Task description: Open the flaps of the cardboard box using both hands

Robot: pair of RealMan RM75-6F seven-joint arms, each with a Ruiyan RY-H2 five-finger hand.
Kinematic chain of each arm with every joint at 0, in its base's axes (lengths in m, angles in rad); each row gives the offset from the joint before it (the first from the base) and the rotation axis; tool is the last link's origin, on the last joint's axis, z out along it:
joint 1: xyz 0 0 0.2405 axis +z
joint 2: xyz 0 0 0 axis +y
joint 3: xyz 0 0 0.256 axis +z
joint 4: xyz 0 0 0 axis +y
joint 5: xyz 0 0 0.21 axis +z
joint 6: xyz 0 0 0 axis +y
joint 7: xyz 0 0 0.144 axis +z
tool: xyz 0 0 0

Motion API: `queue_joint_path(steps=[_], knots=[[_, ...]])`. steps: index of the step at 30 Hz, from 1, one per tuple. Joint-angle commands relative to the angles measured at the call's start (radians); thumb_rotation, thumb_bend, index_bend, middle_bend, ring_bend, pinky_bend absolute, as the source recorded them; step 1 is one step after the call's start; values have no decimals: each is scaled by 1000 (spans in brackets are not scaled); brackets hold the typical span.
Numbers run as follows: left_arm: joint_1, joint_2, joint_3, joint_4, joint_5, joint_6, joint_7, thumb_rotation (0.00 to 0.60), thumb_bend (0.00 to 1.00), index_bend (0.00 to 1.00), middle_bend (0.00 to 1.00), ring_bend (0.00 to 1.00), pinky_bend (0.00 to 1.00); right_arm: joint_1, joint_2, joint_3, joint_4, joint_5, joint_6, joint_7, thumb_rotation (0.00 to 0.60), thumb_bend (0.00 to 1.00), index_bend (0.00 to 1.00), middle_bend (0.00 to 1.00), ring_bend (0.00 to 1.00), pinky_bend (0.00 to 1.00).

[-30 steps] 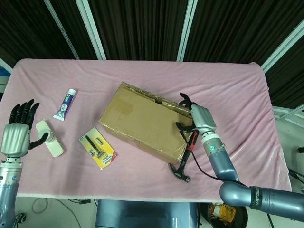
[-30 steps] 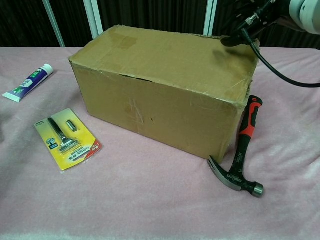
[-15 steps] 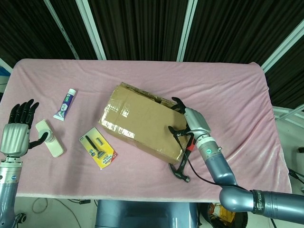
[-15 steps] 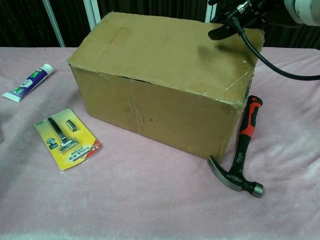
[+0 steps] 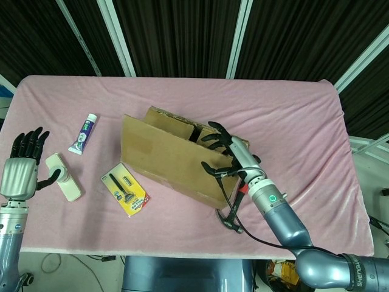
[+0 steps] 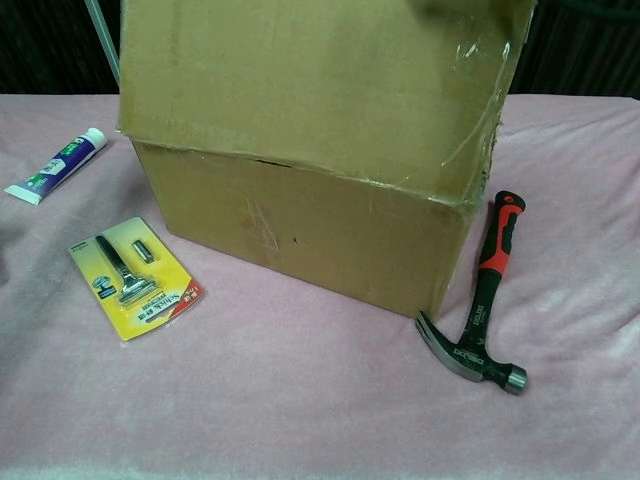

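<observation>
Standing near the middle of the pink tabletop (image 5: 304, 115), the box (image 5: 173, 161) has its near long flap (image 5: 159, 152) raised almost upright, so that in the chest view the flap (image 6: 320, 80) fills the upper frame above the box's front wall. Two short flaps behind the raised one lie flat, and a dark gap into the box shows between them. The right hand (image 5: 228, 155) is at the right end of the raised flap, fingers spread and hooked over its edge, touching the cardboard; how firm the hold is I cannot tell. The left hand (image 5: 25, 164) is well apart at the left edge of the tabletop, fingers apart and holding nothing.

A hammer (image 6: 483, 295) with a red and black handle lies just beside the box's right corner, below the right forearm in the head view. A yellow razor pack (image 6: 135, 275) lies in front of the box's left end. A tube (image 6: 57, 165) lies further left and back. A white brush (image 5: 64, 176) lies just beside the left hand.
</observation>
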Motion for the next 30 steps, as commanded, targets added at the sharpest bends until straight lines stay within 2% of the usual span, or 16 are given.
queue_joint_path(steps=[1, 6, 18, 22, 27, 30], knots=[[1, -1, 0, 2, 3, 0, 0, 600, 206, 0, 0, 0, 0, -14, 57, 30, -45, 32, -49, 44, 600, 399, 67, 251, 306, 514], [3, -4, -2, 6, 13, 5, -3, 600, 206, 0, 0, 0, 0, -27, 112, 57, -88, 57, -108, 109, 600, 399, 67, 247, 303, 505], [6, -11, -5, 21, 20, 2, -13, 600, 206, 0, 0, 0, 0, -80, 256, 127, -89, 57, -402, 293, 600, 399, 67, 232, 287, 474], [6, -11, -7, 23, 25, 4, -12, 600, 206, 0, 0, 0, 0, -116, 304, 157, -89, 48, -537, 371, 600, 399, 67, 223, 279, 465], [7, -12, -10, 21, 33, 10, -11, 600, 207, 0, 0, 0, 0, -193, 356, 226, -89, 21, -715, 471, 600, 399, 67, 222, 279, 465], [7, -9, -13, 15, 39, 17, -10, 600, 214, 0, 0, 0, 0, -231, 372, 244, -89, -22, -719, 476, 600, 399, 67, 222, 280, 450]])
